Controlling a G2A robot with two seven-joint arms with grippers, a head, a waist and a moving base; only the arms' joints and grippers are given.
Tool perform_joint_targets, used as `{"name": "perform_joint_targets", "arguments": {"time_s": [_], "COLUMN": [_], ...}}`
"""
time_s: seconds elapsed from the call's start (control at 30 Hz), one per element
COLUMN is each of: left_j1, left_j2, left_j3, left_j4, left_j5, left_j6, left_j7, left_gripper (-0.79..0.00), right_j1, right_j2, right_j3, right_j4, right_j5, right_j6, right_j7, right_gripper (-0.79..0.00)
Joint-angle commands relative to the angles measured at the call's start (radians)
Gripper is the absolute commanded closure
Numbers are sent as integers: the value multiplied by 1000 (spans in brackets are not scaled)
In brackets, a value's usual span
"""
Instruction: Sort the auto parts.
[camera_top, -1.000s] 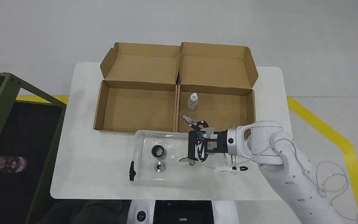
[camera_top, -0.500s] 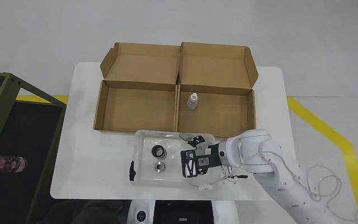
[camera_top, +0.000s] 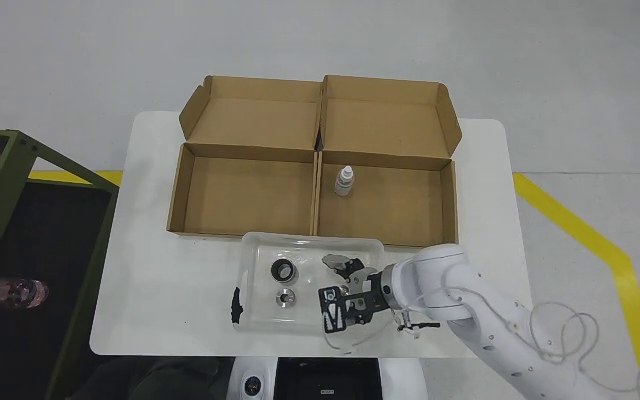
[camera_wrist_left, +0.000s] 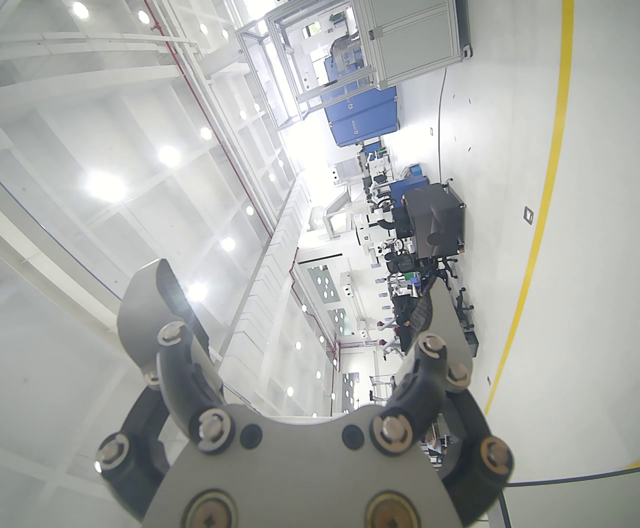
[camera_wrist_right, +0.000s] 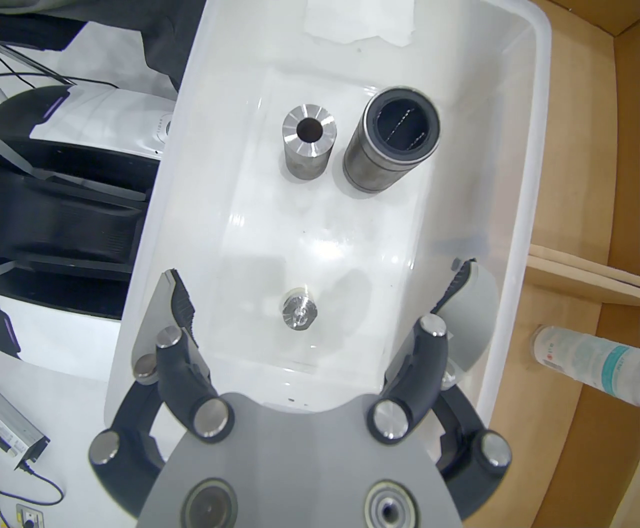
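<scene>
The right pincer (camera_wrist_right: 320, 287) hangs at the right end of the clear tray (camera_wrist_right: 522, 200), on the near side of the bench (camera_top: 160, 250). Its fingers (camera_wrist_right: 175, 300) are spread wide and hold nothing. It points left, along the tray.

What matters most is a small stud (camera_wrist_right: 299, 312). It stands on the tray floor just in front of the pincer, about halfway between the two fingers. One finger is on its near side and one is on its far side. The stud looks like it stands straight up, so its long way runs up and down and its top end faces up. I think the pincer only needs to go down and squeeze.

Farther left in the tray stand a small sleeve (camera_wrist_right: 308, 142) and a big sleeve (camera_wrist_right: 392, 142), side by side, with their holes up. The big one is on the far side.

The right arm is the closer one. The left pincer (camera_wrist_left: 297, 285) is spread wide too, holds nothing, and points up into the room.

Two open boxes (camera_top: 245, 195) sit past the tray. A bottle (camera_top: 343, 180) stands in the right one.
</scene>
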Motion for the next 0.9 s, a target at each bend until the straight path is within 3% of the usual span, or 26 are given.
{"name": "perform_joint_targets", "arguments": {"time_s": [0.0, 0.5, 0.53, 0.57, 0.73, 0.87], "left_j1": [0, 0, 0, 0, 0, 0], "left_j2": [0, 0, 0, 0, 0, 0], "left_j3": [0, 0, 0, 0, 0, 0], "left_j4": [0, 0, 0, 0, 0, 0], "left_j5": [0, 0, 0, 0, 0, 0], "left_j6": [0, 0, 0, 0, 0, 0], "left_j7": [0, 0, 0, 0, 0, 0], "left_gripper": [-785, -785, -785, -785, -785, -785], "right_j1": [10, 85, 90, 94, 110, 123], "right_j2": [5, 26, 27, 28, 33, 37], "right_j3": [-13, -103, -108, -114, -137, -155], "right_j4": [4, 46, 49, 51, 61, 66], "right_j5": [-9, -19, -17, -17, -14, -15], "right_j6": [5, 46, 47, 49, 62, 66], "right_j7": [5, 46, 47, 49, 62, 66], "right_gripper": [-785, -785, -767, -699, -646, -526]}}
